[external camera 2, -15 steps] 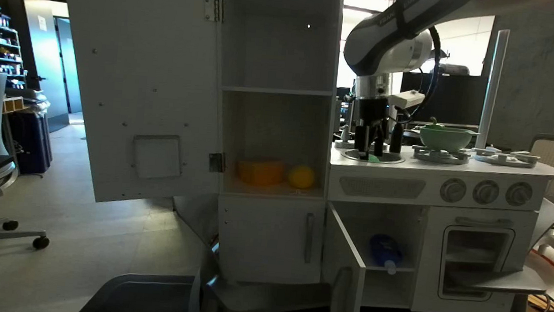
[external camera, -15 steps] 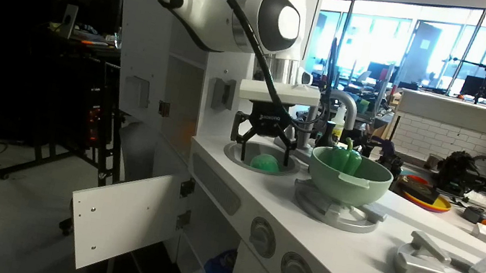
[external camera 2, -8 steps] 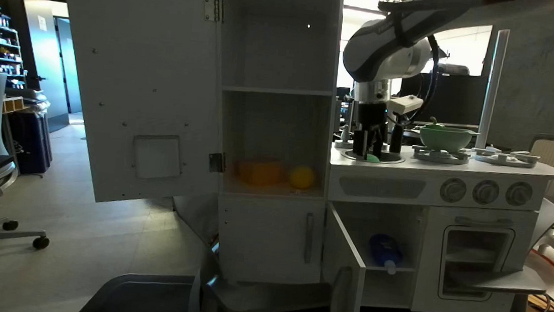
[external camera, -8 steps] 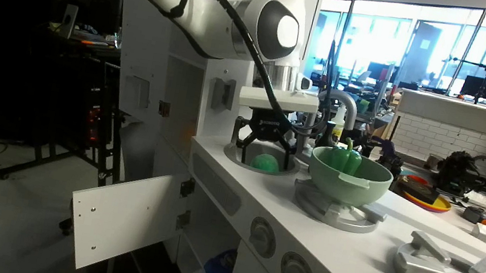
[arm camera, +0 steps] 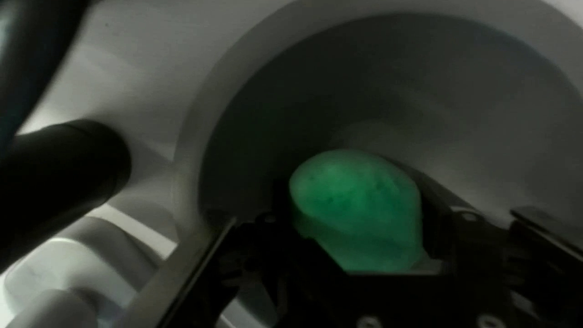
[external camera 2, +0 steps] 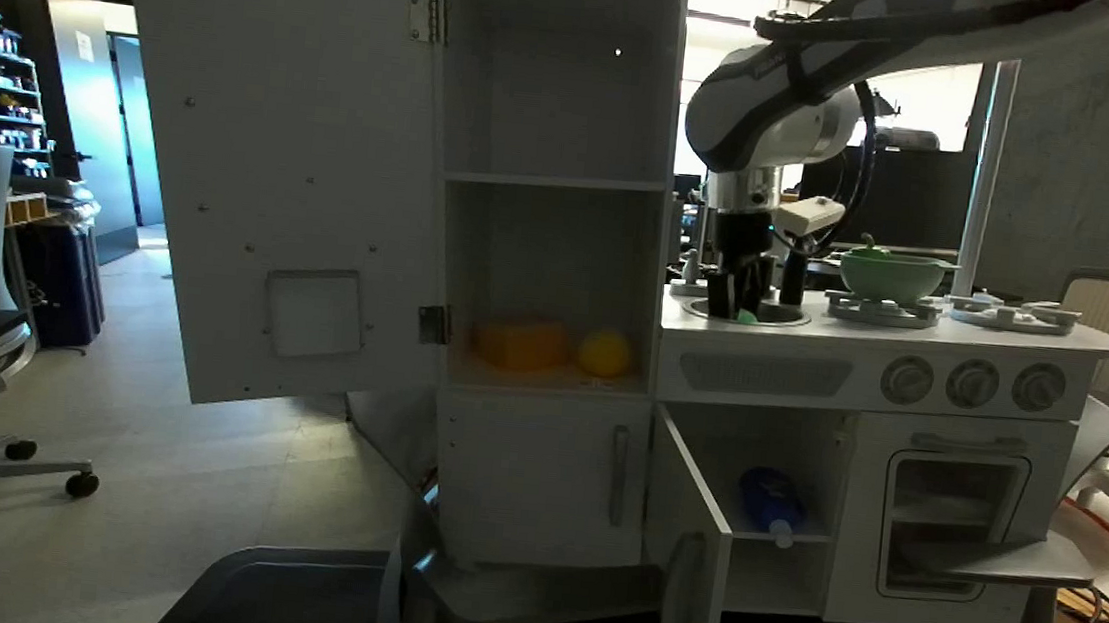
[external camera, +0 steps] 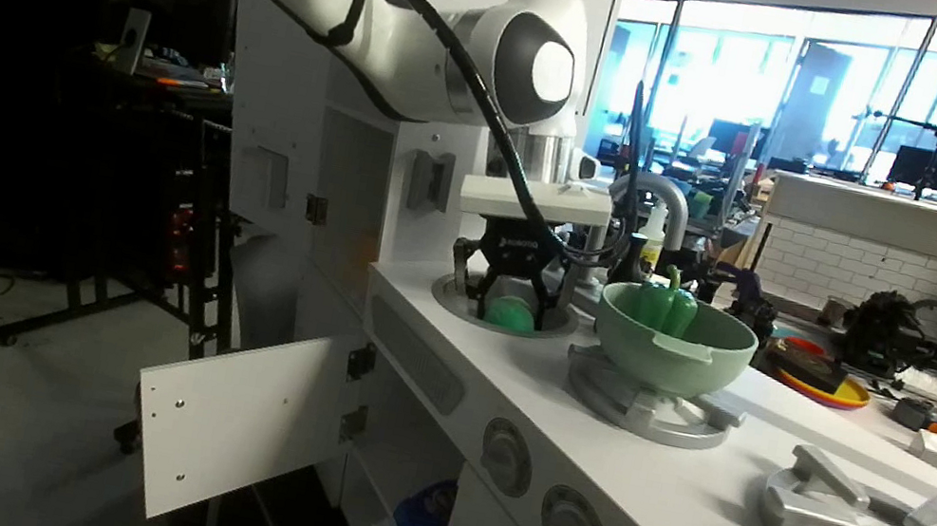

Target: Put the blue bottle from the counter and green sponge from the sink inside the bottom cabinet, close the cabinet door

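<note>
Green sponge (arm camera: 357, 209) between my closing fingers, inside the sink (arm camera: 387, 77)

I reach down with my claw, and its fingers (arm camera: 437, 223) close in on the green sponge from both sides. I am about to grasp it: in the wrist view it fills the space between the fingers, its rounded top in plain sight and its near edge hidden behind my own dark linkage. In both exterior views its green shows low down, at the level of my fingertips and within the ring of the sink. Whether its underside touches the floor of the sink, I cannot tell.

Around the sink runs the white counter (external camera: 508, 366). Below it, well apart from my claw, the blue bottle (external camera 2: 769, 499) lies on its side on a shelf (external camera 2: 814, 539) in the bottom cabinet (external camera 2: 754, 437), its capped end toward the opening. The cabinet door (external camera: 247, 426) stands swung out. On the counter near the sink, a pale green bowl (external camera: 670, 366) sits on a burner (external camera: 643, 421), with a green pepper (external camera: 662, 312) in it.
</note>
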